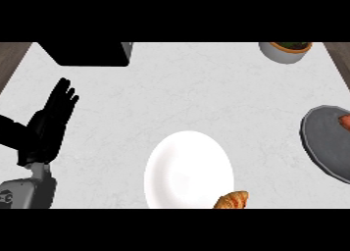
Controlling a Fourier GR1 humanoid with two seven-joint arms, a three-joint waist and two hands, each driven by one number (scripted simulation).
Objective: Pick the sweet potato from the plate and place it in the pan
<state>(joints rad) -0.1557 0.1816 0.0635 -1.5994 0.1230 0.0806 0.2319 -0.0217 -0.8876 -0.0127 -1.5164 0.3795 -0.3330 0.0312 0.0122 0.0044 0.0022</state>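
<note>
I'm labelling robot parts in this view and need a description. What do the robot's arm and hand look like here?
Only the left hand shows: matte black all over, with slim fingers and a thick thumb. It joins a light grey wrist piece, then a rounded grey forearm carrying a small dark marking. No cables show. The right hand is out of view.

No legible text, label, brand, number or sign anywhere in the head view. One small dark mark sits on the grey left forearm (18,192) at the lower left, too small to make out as lettering or a logo. The other surfaces carry no writing.
</note>
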